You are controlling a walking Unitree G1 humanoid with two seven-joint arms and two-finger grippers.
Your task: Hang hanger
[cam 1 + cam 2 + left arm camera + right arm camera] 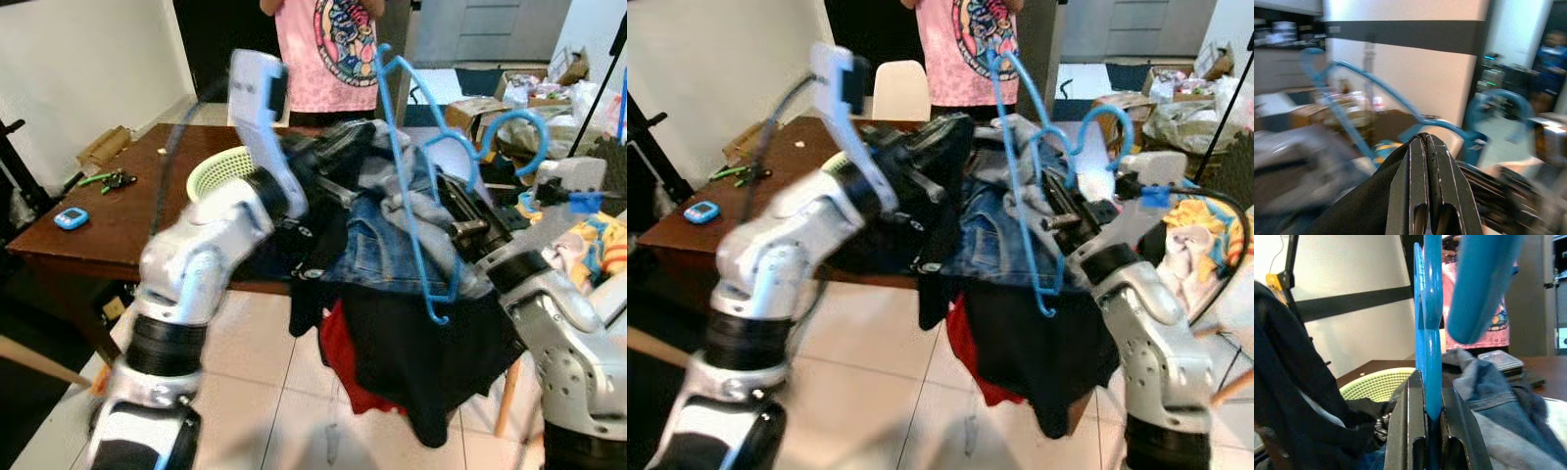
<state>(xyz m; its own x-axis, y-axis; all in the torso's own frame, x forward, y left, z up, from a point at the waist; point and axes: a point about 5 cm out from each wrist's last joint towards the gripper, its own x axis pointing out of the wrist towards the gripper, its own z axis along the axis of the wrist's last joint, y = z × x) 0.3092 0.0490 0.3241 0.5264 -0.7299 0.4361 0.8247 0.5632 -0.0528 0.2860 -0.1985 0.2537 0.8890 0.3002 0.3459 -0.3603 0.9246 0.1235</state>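
Observation:
A blue plastic hanger (407,186) stands upright over a heap of clothes: denim jeans (382,245), a grey top and a black garment (431,362) that hangs off the table edge. My right gripper (1429,382) is shut on the hanger near its neck, and the hanger's hook (514,127) curls above that arm. My left gripper (1425,139) is raised into the top of the heap near the hanger (1381,85). Its fingers are pressed together, with black cloth (1361,200) draped along one of them.
The clothes lie on a dark wooden table (127,215) that also holds a green basket (220,171) and a small blue device (71,217). A person in a pink shirt (328,49) stands behind the table. Boxes and clutter (519,93) fill the back right.

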